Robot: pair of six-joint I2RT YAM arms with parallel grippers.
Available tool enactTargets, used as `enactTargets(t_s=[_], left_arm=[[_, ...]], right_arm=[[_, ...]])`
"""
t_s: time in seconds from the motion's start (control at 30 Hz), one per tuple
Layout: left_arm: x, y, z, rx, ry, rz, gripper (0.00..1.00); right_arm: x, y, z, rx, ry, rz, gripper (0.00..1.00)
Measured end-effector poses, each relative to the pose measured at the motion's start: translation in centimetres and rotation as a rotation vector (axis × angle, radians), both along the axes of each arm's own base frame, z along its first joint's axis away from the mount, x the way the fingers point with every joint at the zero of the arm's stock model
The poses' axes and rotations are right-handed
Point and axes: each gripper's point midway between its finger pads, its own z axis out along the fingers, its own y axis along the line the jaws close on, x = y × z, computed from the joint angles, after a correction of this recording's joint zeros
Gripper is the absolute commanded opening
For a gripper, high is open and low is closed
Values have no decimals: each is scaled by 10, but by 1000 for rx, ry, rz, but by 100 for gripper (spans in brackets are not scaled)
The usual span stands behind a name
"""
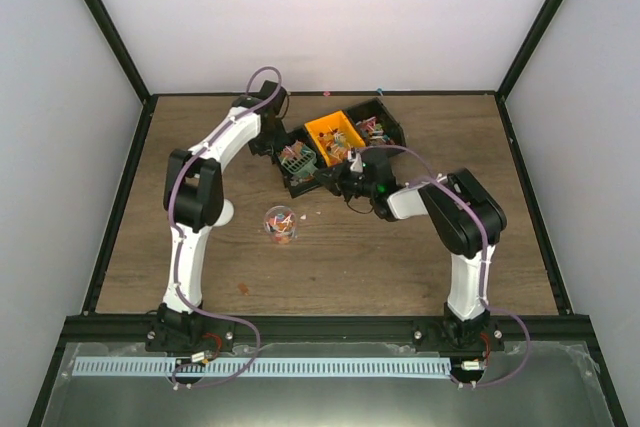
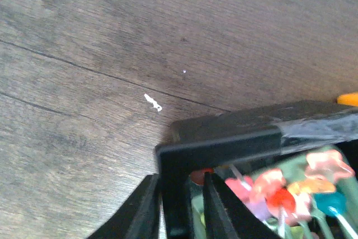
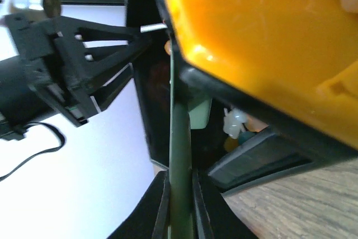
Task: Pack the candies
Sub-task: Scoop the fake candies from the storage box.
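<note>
Candies in mixed colours lie heaped in the left compartment of the black tray. My left gripper straddles the tray's left wall, with a thin gap showing at its right finger. In the top view it sits at the tray's left side. My right gripper is shut on the handle of the green scoop. The scoop's bowl, holding candies, lies in the tray, with the right gripper at the tray's near edge. A clear jar holding a few candies stands on the table in front.
An orange bin fills the tray's middle, and more candies lie in its right compartment. A white round thing sits beside the left arm. Small scraps lie near the jar. Walls enclose the table on three sides.
</note>
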Motion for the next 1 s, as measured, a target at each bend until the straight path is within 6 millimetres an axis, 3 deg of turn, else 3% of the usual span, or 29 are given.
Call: enactTargets(t_s=[0.23,0.33,0.73,1.0], left_arm=[[-2,5,-1,-10,17,-2,44],[0,10,3,-13,12,12,48],[6,11,40,-72,-53,32,51],[11,41,41,-81,-52,88,50]], right_arm=[[-9,-4,34,45,-71,11,1],[-14,-7,38,50,-77,15,1],[-34,-18,42,58,-85,24,1],[-45,-33,65,77,-136,25,1]])
